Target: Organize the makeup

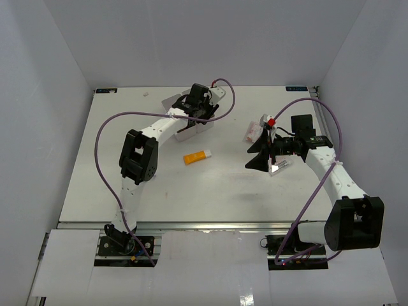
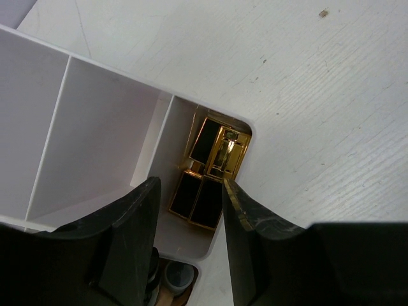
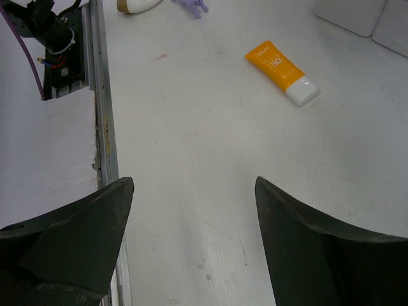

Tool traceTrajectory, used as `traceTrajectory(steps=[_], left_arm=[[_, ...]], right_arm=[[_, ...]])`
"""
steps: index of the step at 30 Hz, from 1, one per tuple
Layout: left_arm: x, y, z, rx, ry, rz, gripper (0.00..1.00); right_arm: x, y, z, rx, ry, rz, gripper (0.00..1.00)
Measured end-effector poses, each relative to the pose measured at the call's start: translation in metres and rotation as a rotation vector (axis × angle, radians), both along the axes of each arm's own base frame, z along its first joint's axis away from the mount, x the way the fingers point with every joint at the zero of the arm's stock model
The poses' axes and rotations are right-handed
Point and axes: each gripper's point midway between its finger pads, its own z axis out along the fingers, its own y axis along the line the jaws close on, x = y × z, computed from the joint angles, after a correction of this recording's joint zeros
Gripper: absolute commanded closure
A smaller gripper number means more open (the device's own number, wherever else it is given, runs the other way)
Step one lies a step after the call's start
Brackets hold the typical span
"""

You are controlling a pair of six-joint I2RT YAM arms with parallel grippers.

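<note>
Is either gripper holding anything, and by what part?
Nothing. The left gripper is open above black-gold lipsticks lying in the white box; the right gripper is open, empty.

A white table [image 1: 223, 191] stands enclosed by 3 plain, pale walls [image 1: 210, 38] under even light. A metal rail [image 1: 210, 224] runs along its near edge, white panels [image 1: 210, 268] lying beside it.

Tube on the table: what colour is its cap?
White cap, orange tube; clearest in right wrist view.

orange tube [image 1: 197, 157] flat, black-gold lipsticks [image 2: 213, 150] boxed
</note>
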Motion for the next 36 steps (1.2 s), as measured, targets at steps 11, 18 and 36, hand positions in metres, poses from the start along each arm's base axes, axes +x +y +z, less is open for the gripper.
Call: traceTrajectory(steps=[11, 18, 36], left_arm=[[-0.014, -0.009, 0.043, -0.098, -0.020, 0.018, 0.42], [-0.108, 0.023, 0.180, -0.337, -0.136, -0.012, 0.16], [-0.309, 0.118, 0.156, -0.703, -0.045, 0.077, 0.02]], right_arm=[[-0.004, 0.000, -0.003, -0.003, -0.049, 0.044, 0.17], [-0.034, 0.016, -0.025, -0.054, -0.085, 0.212, 0.16], [0.028, 0.127, -0.069, -0.495, -0.475, 0.551, 0.09]])
